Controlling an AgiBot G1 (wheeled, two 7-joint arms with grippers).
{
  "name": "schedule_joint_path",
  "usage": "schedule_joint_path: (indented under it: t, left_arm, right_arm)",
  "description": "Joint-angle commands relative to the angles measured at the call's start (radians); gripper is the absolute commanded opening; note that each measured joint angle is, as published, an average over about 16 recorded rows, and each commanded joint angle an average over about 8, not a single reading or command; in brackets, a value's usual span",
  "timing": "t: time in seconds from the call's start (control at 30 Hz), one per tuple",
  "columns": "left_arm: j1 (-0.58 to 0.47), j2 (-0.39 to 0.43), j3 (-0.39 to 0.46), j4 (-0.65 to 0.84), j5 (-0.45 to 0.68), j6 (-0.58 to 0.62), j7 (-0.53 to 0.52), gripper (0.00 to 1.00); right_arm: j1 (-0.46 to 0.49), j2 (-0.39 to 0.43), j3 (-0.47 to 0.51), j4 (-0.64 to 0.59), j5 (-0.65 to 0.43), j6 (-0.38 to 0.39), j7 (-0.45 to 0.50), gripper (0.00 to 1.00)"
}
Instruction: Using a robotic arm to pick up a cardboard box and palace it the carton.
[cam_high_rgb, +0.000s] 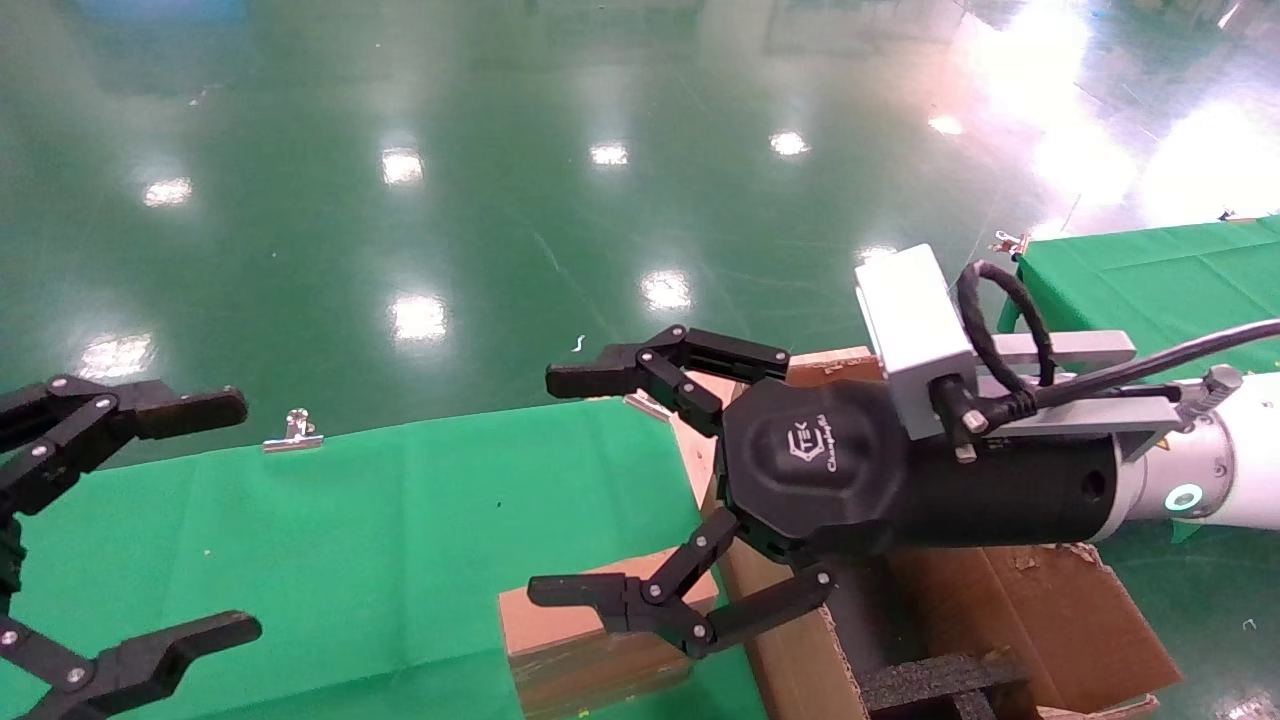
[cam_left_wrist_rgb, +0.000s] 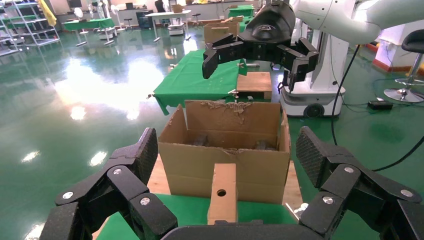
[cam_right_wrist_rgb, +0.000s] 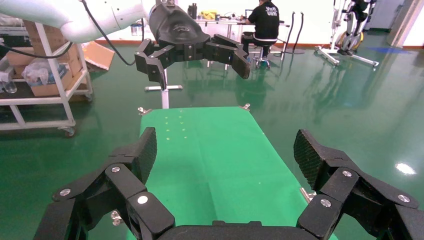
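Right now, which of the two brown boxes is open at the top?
The carton, the large one with raised flaps and a ragged edge. The small cardboard box in front of it is closed, with a round hole. The right gripper, fingers open, hangs above them.

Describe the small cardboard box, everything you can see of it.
The cardboard box is small, closed and plain brown, with a round punched hole in the narrow face seen from the left wrist view. It stands on the green cloth, close against the outside of the large carton. In the head view the right gripper is above it, jaws open and holding nothing. Its lower edge is cut off in the left wrist view. Nothing grips it.
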Motion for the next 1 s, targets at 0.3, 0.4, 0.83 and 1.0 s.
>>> schedule_joint_path:
  t: [0.3, 0.4, 0.83, 1.0]
  left_arm:
    - [0.000, 0.000, 0.000, 0.000, 0.000, 0.000, 0.000, 1.00]
    - [0.000, 0.000, 0.000, 0.000, 0.000, 0.000, 0.000, 1.00]
    - [0.000, 0.000, 0.000, 0.000, 0.000, 0.000, 0.000, 0.00]
    - [0.000, 0.000, 0.000, 0.000, 0.000, 0.000, 0.000, 0.00]
  right_arm:
    - [0.000, 0.000, 0.000, 0.000, 0.000, 0.000, 0.000, 1.00]
    - [0.000, 0.000, 0.000, 0.000, 0.000, 0.000, 0.000, 1.00]
    - [0.000, 0.000, 0.001, 0.000, 0.000, -0.001, -0.001, 1.00]
    - [0.007, -0.002, -0.007, -0.004, -0.018, -0.004, -0.007, 1.00]
